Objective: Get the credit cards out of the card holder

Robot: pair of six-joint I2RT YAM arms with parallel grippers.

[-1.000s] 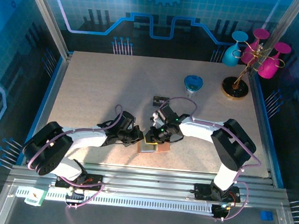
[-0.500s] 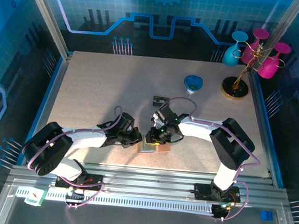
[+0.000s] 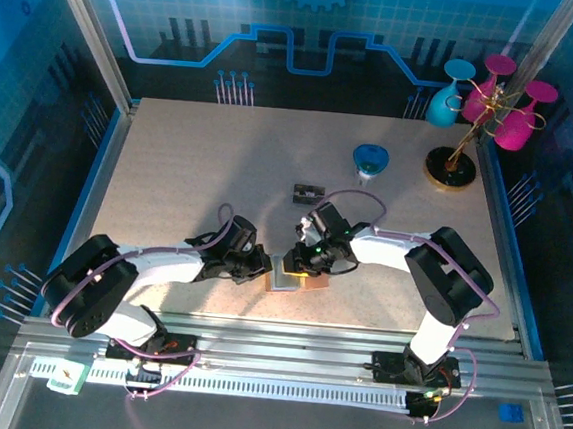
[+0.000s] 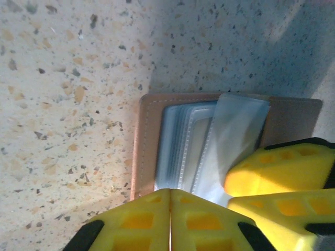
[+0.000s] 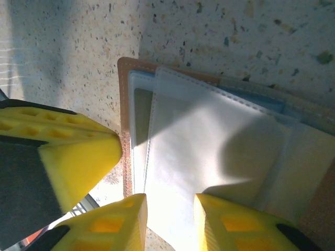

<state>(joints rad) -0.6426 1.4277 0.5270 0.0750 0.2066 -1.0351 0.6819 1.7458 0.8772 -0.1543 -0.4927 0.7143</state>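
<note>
Counter (image 3: 169, 184) of speckled beige carries everything. The card holder (image 3: 284, 283) lies open on it near the front edge, between the two arms. Its tan rim frames a fan of clear plastic sleeves (image 5: 209, 141) over a pale grey-blue lining.

The left gripper (image 4: 170, 219) has its yellow pads pressed together with nothing between them, tips at the holder's rim. It looks placed to pin the holder down, though I cannot tell whether it actually bears on it. The right gripper (image 5: 170, 222) stands a little way open, its pads either side of the loose edge of the top sleeve, not visibly pinching it. One dark credit card (image 3: 309, 191) lies flat on the counter well beyond the holder, apart from both arms.

The holder is probably light and floppy and likely to slide or lift with any pull, so it wants holding down. The sleeves look soft and slick and should buckle if tugged. A card should be stiff, thin and smooth, best pinched across its faces at an exposed edge and drawn straight out of its pocket. Which pocket holds a card I cannot tell.
</note>
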